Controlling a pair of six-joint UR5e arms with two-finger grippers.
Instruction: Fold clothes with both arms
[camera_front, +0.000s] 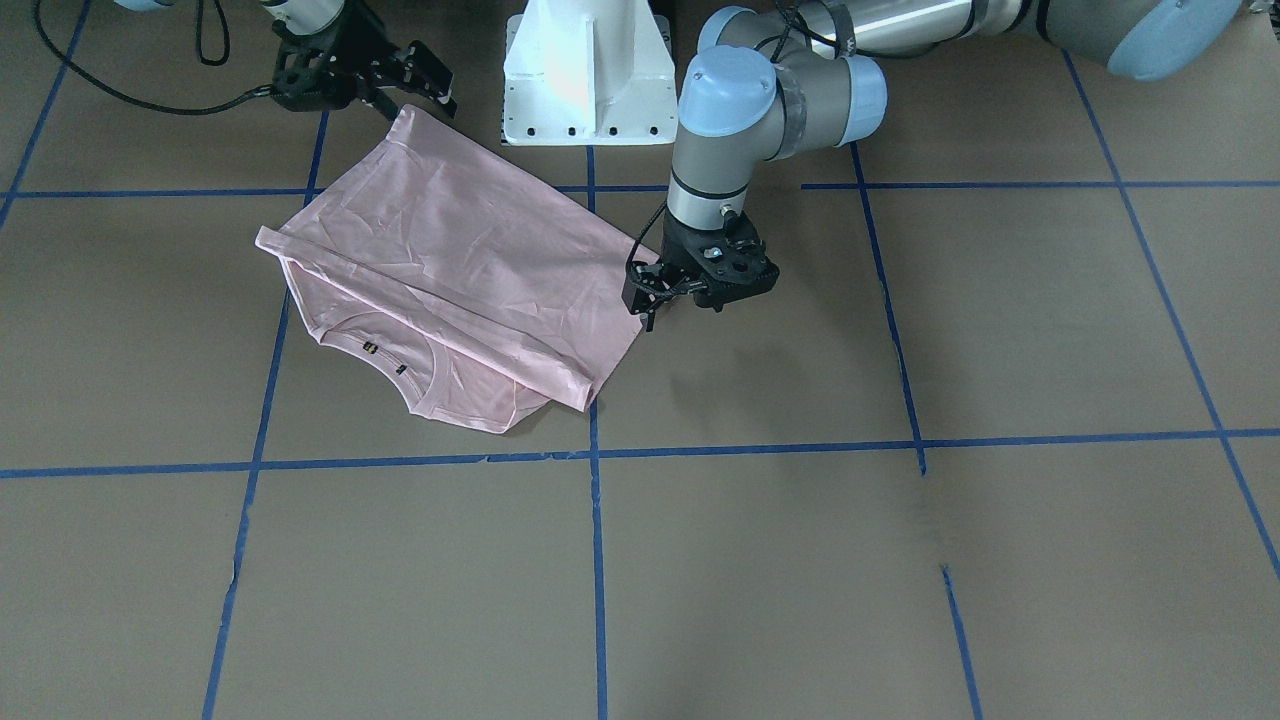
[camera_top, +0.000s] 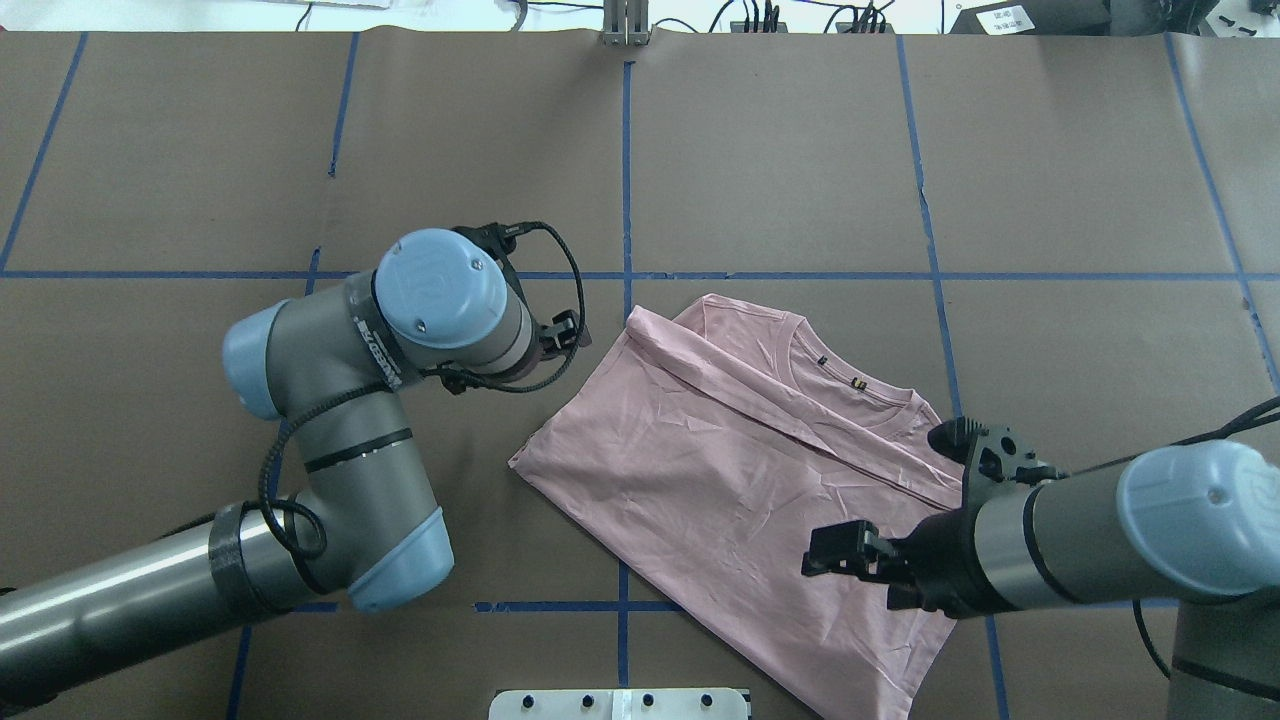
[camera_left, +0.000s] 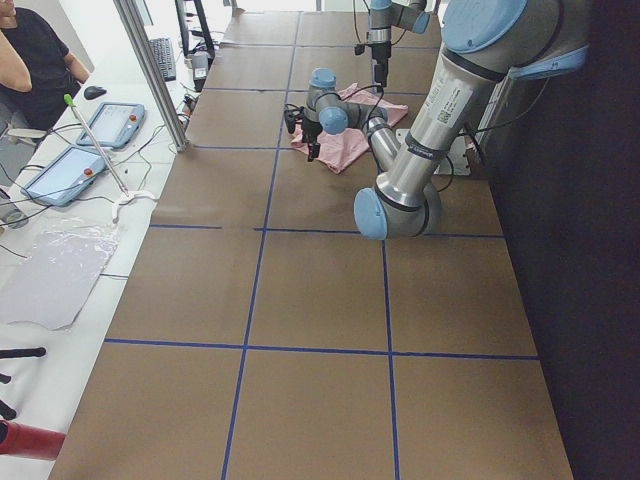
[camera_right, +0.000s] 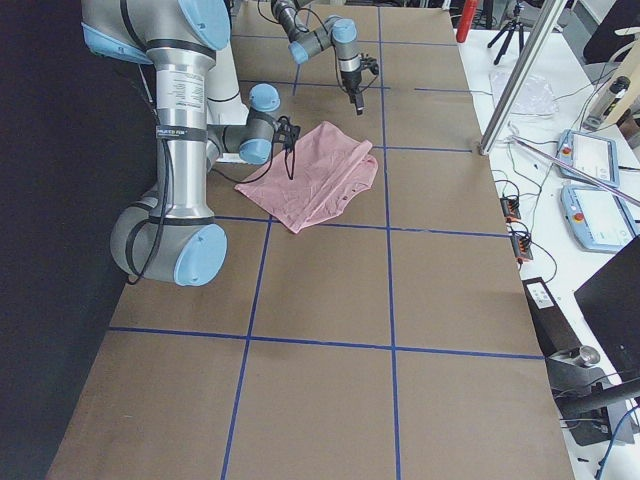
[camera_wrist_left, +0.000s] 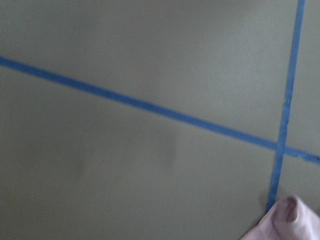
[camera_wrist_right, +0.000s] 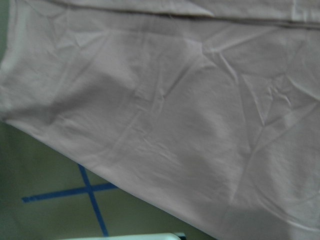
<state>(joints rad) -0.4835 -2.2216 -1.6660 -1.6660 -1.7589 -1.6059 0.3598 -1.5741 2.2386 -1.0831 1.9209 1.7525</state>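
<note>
The pale pink T-shirt (camera_front: 450, 260) lies folded on the brown table, its ribbed neck (camera_front: 400, 370) and small black tags facing away from the robot. In the overhead view the shirt (camera_top: 720, 470) sits right of centre. My left gripper (camera_front: 645, 295) hovers low just beside the shirt's corner, looks open and holds nothing; its wrist view shows only a pink shirt tip (camera_wrist_left: 292, 222). My right gripper (camera_front: 432, 80) hangs open above the shirt's hem corner near the base, seen over the cloth (camera_top: 828, 555). Pink fabric (camera_wrist_right: 190, 115) fills its wrist view.
The white pedestal base (camera_front: 588, 70) stands just behind the shirt. Blue tape lines (camera_front: 600, 450) grid the brown table. A person (camera_left: 30, 60) sits past the table's far side, near tablets (camera_left: 60, 175) and a metal post (camera_left: 150, 70).
</note>
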